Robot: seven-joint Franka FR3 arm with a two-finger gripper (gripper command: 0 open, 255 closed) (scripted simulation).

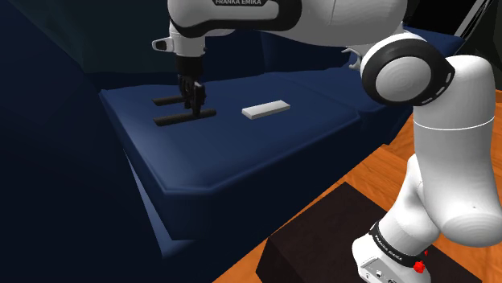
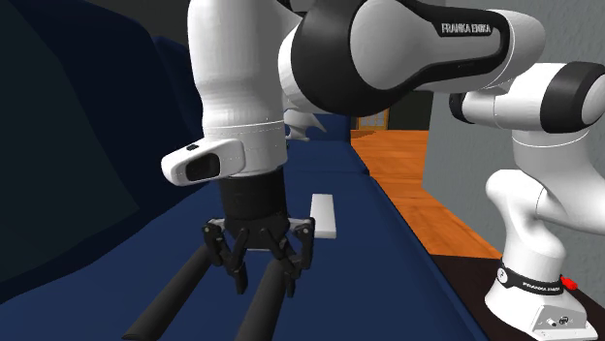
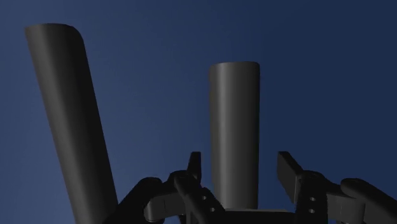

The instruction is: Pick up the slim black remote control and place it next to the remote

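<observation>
Got my jaws wide open, straddling the slim black remote control on the dark blue sofa cushion. They're set crosswise so closing should pinch its narrow sides.

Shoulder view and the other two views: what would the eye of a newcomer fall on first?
The large white arm reaching over a dark blue sofa strikes first, its black gripper hanging low over the seat. The open fingers stand on either side of a slim black remote without touching it, and a second black remote lies alongside. A white remote lies apart, toward the shoulder view's right.
</observation>
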